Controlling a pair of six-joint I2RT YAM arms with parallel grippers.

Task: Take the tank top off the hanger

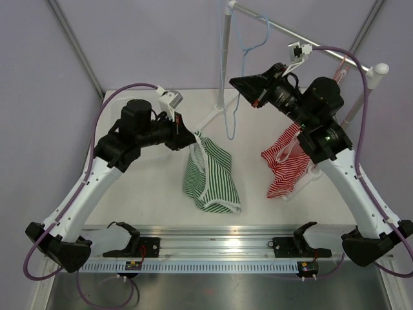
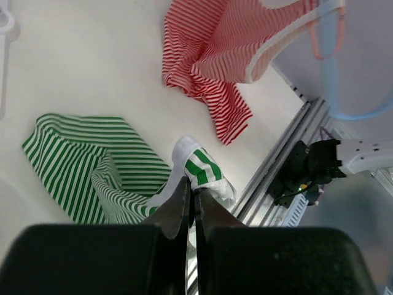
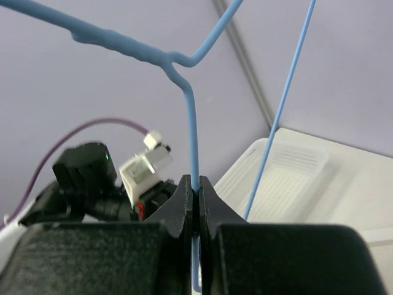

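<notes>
One green-striped tank top [image 1: 210, 175], soft, light and limp, best pinched at its white-bound edge, hangs clear of the blue hanger [image 3: 191, 123], hem pooled on the bench [image 1: 148, 190]; left end effector [image 2: 191, 184] clamped on its trim, right end effector [image 3: 195, 184] clamped on the hanger wire.

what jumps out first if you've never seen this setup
The green striped tank top at the middle of the table stands out most, with one edge lifted by the shut left gripper. Behind it, the right gripper is pinched on a bare blue hanger hanging from the rail. A red striped tank top droops at the right, beside the right arm.
</notes>
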